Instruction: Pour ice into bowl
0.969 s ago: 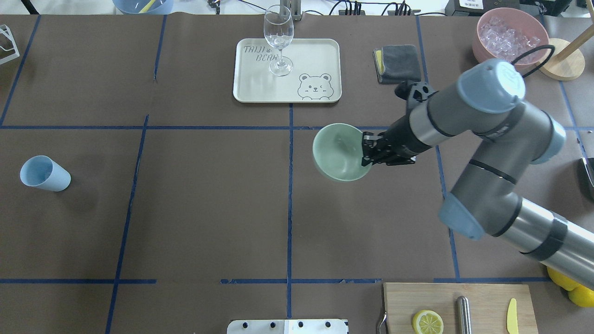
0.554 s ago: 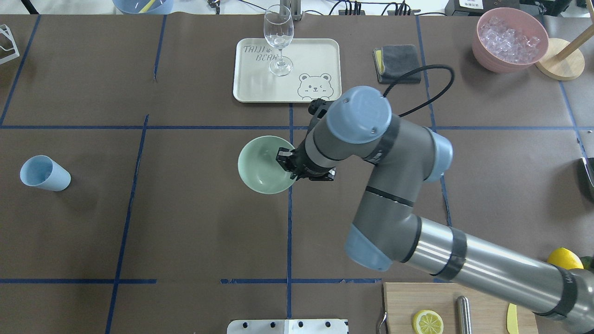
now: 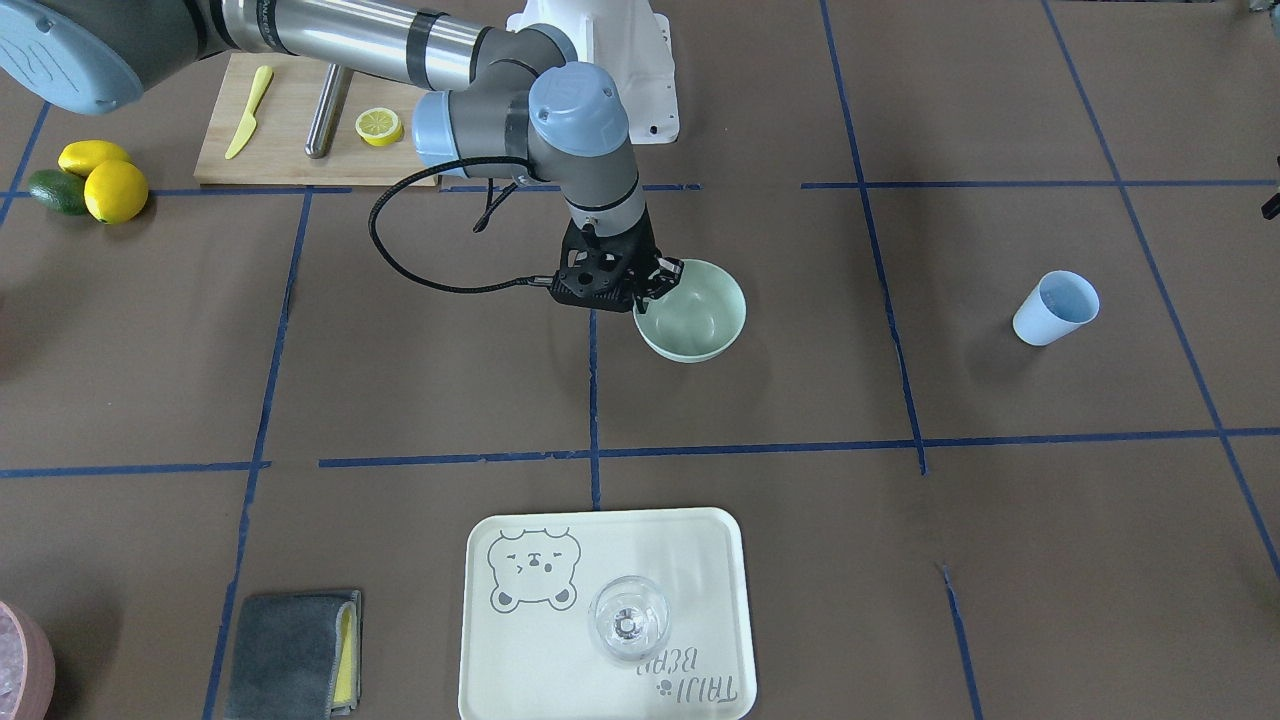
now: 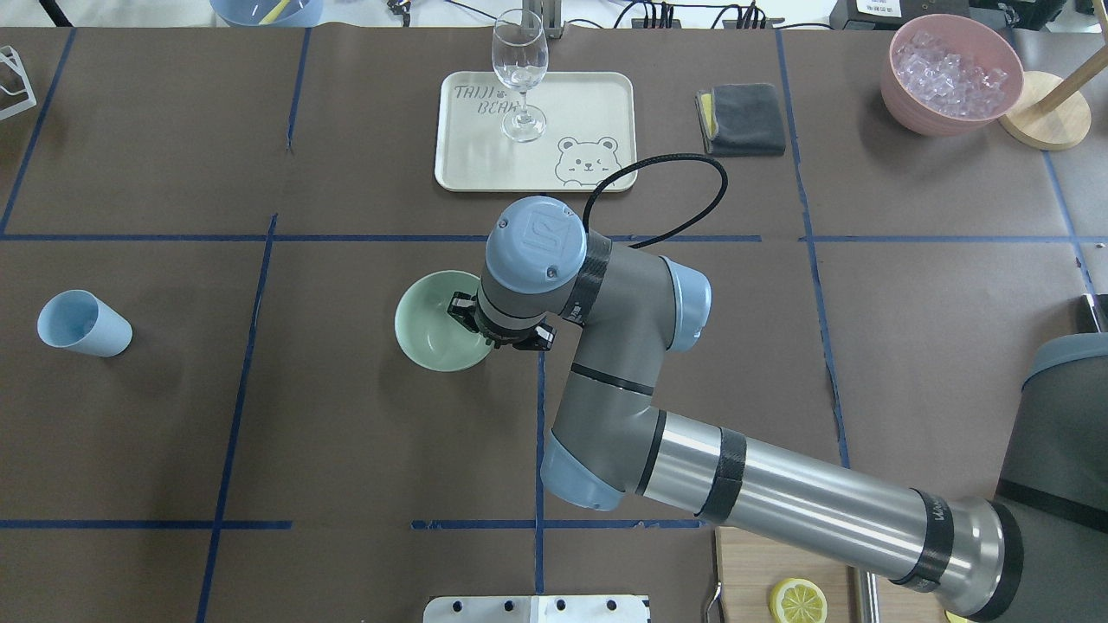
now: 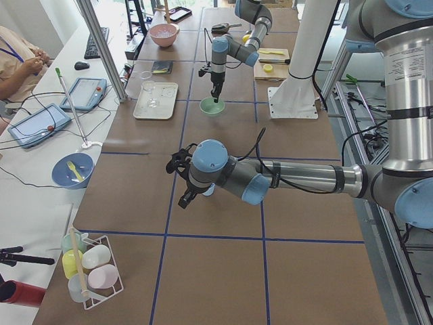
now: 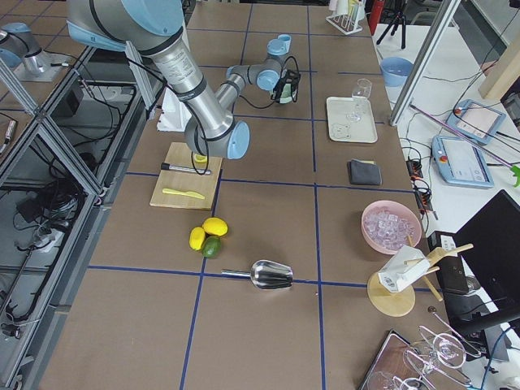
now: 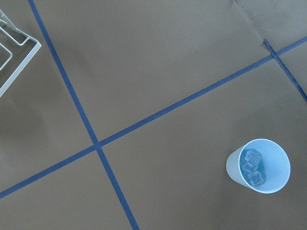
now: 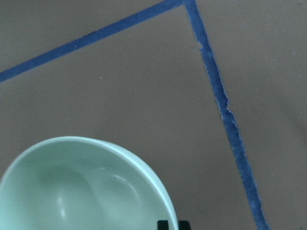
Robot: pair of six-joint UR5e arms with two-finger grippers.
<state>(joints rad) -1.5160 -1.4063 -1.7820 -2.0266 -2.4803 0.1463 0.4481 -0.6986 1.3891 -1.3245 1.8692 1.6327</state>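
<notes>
The right gripper [image 3: 660, 283] was clamped on the right rim of the empty bowl [image 3: 700, 320] at mid-table, the ice [image 7: 253, 166] lay unpoured in the blue cup [image 4: 82, 323] far left, and the left gripper was wide open.

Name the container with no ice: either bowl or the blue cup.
The mint-green bowl in the right gripper: empty. The pink bowl is heaped with ice; the blue cup holds a few cubes.
</notes>
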